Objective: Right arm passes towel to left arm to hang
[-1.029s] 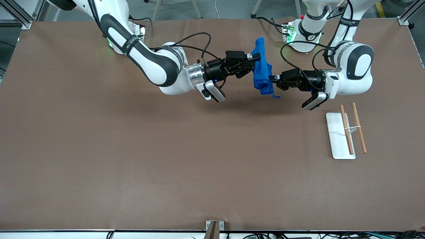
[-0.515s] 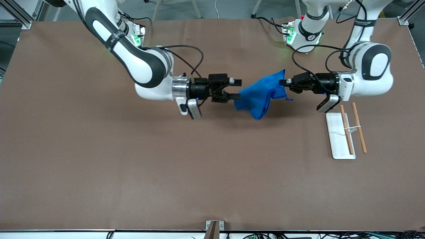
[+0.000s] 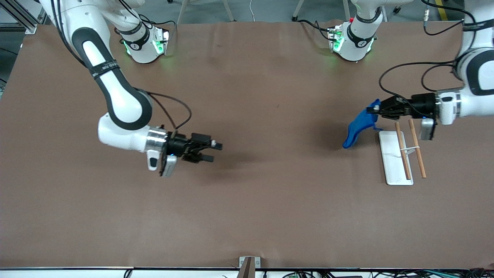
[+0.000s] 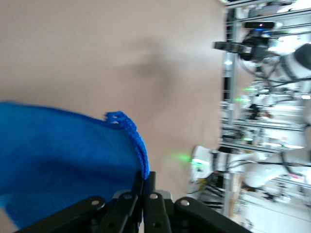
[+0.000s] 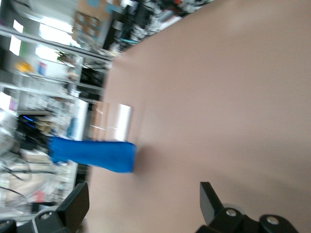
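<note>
The bright blue towel (image 3: 359, 127) hangs from my left gripper (image 3: 371, 110), which is shut on its upper corner, in the air beside the white tray (image 3: 390, 162) with two wooden rods (image 3: 402, 151). In the left wrist view the towel (image 4: 63, 155) fills the space by the shut fingers (image 4: 145, 187). My right gripper (image 3: 215, 151) is open and empty over the table's middle, toward the right arm's end. In the right wrist view its fingers (image 5: 77, 204) stand wide apart and the towel (image 5: 95, 154) shows far off.
The tray lies on the brown table (image 3: 247, 200) toward the left arm's end, one rod on it and one (image 3: 417, 153) beside it. Both arm bases (image 3: 144, 46) stand along the table's edge farthest from the front camera.
My right gripper let go of the towel and drew back toward the right arm's end. My left gripper carried the towel toward the tray with the rods.
</note>
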Tool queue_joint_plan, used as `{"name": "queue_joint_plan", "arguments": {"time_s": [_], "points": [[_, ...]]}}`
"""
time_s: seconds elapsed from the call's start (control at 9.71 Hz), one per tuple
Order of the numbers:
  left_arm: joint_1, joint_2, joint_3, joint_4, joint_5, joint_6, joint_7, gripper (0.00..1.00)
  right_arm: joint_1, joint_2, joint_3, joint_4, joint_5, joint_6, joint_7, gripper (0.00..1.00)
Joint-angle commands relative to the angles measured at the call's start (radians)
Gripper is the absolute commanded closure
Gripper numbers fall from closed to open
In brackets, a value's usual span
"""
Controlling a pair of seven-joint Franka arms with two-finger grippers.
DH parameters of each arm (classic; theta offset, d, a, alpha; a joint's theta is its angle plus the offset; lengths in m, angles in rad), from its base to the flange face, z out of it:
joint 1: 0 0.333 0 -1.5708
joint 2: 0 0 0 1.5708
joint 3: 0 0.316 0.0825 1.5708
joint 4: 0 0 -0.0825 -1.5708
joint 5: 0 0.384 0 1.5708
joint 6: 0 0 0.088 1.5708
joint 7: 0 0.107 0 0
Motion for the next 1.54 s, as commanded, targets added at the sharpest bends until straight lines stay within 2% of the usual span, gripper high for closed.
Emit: {"name": "queue_joint_plan", "arguments": {"time_s": [0.0,0.21,0.41,0.51,0.62,0.82,1.03,1.13,1.34,1.44], "points": [[-0.005,0.080,0.062,0.107,0.156,0.008,0.001,1.00,0.008,-0.079,-0.116,-0.037,-0.281,-0.005,0.063,0.00],[-0.001,0.106,0.144,0.159,0.255,0.010,0.005,1.00,0.009,-0.138,-0.233,-0.039,-0.565,-0.054,0.234,0.00],[0.002,0.152,0.169,0.246,0.361,0.036,0.005,1.00,0.009,-0.197,-0.327,-0.029,-0.894,-0.065,0.465,0.00],[0.003,0.166,0.169,0.281,0.425,0.054,-0.004,1.00,0.006,-0.230,-0.356,-0.029,-1.013,-0.071,0.592,0.00],[0.011,0.168,0.179,0.297,0.435,0.092,-0.002,1.00,0.005,-0.266,-0.370,-0.026,-1.059,-0.075,0.632,0.00],[0.012,0.179,0.212,0.306,0.465,0.183,-0.001,1.00,-0.003,-0.360,-0.399,-0.019,-1.149,-0.230,0.714,0.00],[0.012,0.185,0.214,0.305,0.499,0.259,-0.002,1.00,-0.014,-0.462,-0.405,-0.003,-1.164,-0.420,0.750,0.00],[0.014,0.185,0.214,0.299,0.502,0.275,-0.002,0.99,-0.023,-0.470,-0.428,0.068,-1.169,-0.537,0.747,0.00],[0.025,0.197,0.214,0.296,0.507,0.280,-0.005,0.99,-0.020,-0.467,-0.433,0.228,-1.241,-0.700,0.756,0.00],[0.025,0.197,0.214,0.296,0.507,0.280,-0.008,0.86,-0.015,-0.470,-0.427,0.291,-1.241,-0.782,0.761,0.00]]}}
